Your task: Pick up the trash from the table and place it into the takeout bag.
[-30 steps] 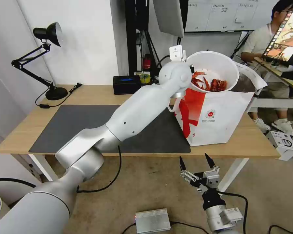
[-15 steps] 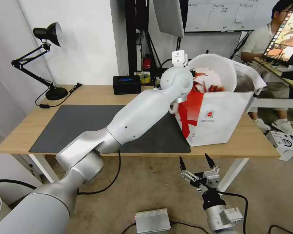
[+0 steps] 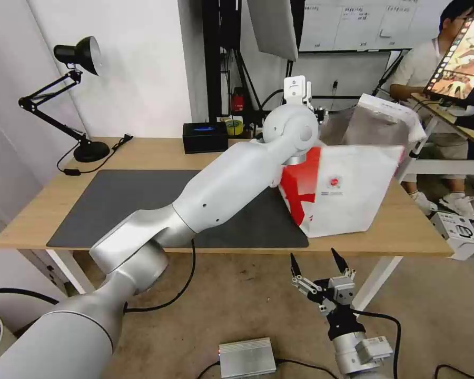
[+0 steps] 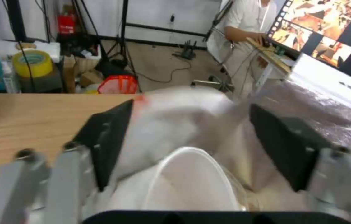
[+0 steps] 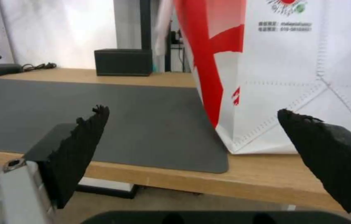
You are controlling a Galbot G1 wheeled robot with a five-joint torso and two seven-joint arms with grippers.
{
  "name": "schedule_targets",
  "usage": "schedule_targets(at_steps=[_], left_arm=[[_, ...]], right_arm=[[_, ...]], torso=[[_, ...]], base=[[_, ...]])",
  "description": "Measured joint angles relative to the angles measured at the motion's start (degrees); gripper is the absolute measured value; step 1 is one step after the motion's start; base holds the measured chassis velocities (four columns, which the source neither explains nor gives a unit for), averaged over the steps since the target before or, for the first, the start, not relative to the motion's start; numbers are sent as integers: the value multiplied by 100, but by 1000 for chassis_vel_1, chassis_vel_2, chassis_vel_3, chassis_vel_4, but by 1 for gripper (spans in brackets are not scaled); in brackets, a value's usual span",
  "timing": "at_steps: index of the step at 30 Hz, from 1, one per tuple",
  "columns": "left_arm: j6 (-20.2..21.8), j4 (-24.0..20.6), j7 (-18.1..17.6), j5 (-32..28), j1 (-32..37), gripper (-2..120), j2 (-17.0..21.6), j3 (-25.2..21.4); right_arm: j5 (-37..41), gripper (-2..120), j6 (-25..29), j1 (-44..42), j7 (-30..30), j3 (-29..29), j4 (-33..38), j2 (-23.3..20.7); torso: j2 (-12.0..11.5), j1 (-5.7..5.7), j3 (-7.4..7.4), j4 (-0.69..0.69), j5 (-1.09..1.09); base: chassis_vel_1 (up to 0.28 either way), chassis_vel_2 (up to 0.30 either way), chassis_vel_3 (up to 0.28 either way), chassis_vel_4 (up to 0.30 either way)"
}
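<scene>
1. White bowl down inside the bag, pale rim showing against the silver foil lining in the left wrist view; contents not visible.
2. Left claw at the mouth of the bag, above the bowl, black fingers spread wide to either side of it and clamped on nothing.
3. In the head view, left arm stretched across the table from about 7 o'clock up to the bag's near top corner, wrist hiding the claw itself.
4. Bag standing on the table at 3 o'clock of the dark mat, leaning, its red panel toward the mat and its round red logo facing the robot; bottom corner resting on the mat's edge, the rest on bare wood.
5. Right claw hanging at 6 o'clock of the bag, below the table's front edge and well apart from it, fingers wide and holding nothing; in its wrist view, pointed at the bag's lower front.
6. Black tissue box at 12 o'clock of the mat, near the back edge of the table.
7. Yellow tape roll just beside the box, at its 2 o'clock.
8. Black desk lamp at 10 o'clock of the mat, base on the table's far corner.
</scene>
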Motion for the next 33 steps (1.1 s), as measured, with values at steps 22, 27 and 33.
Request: schedule_targets(at_steps=[22,27,33], left_arm=[[-1123,-1139,2252,1920,982,100,2062,-380],[-1464,-1642,2699,2917,1820,100,2791,-748],[-1523,-2379,3075,3374,3259,100,3498,-1860]], right_arm=[[0,100,0,0,0,0,0,0],[0,100,0,0,0,0,0,0],[0,100,0,1,0,-1,0,0]], torso=[[0,0,0,1,-3],[0,0,0,2,-4],[0,1,-1,1,-4]], base=[[0,0,0,0],[0,0,0,0],[0,0,0,0]])
